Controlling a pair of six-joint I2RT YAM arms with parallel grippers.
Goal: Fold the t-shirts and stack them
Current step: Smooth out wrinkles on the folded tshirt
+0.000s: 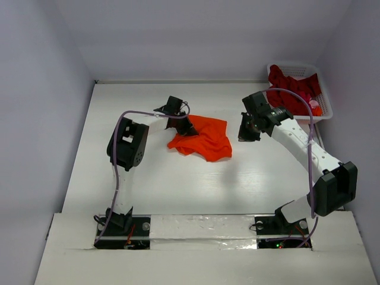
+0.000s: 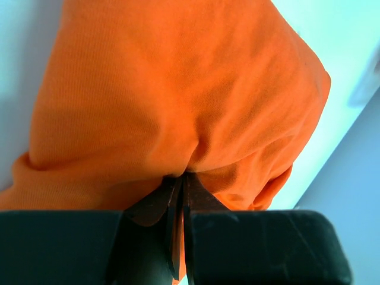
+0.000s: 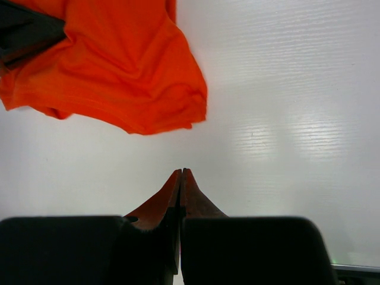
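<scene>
White worktop (image 1: 178, 184): crumpled orange t-shirt (image 1: 205, 138) at centre of frame; white lattice basket (image 1: 295, 67) upper right, red t-shirts (image 1: 279, 80) inside.

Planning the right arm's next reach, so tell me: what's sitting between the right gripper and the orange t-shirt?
Nothing: only bare white table separates the right gripper from the orange t-shirt, seen most clearly in the right wrist view.

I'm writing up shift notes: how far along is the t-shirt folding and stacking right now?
Done: nothing yet; no folded shirt or stack shows on the table. In hand: the left gripper, jaws shut, pinches the crumpled orange t-shirt; the right gripper hangs shut and empty beside it. Left: folding that shirt, plus the red shirts heaped in the white basket.
</scene>
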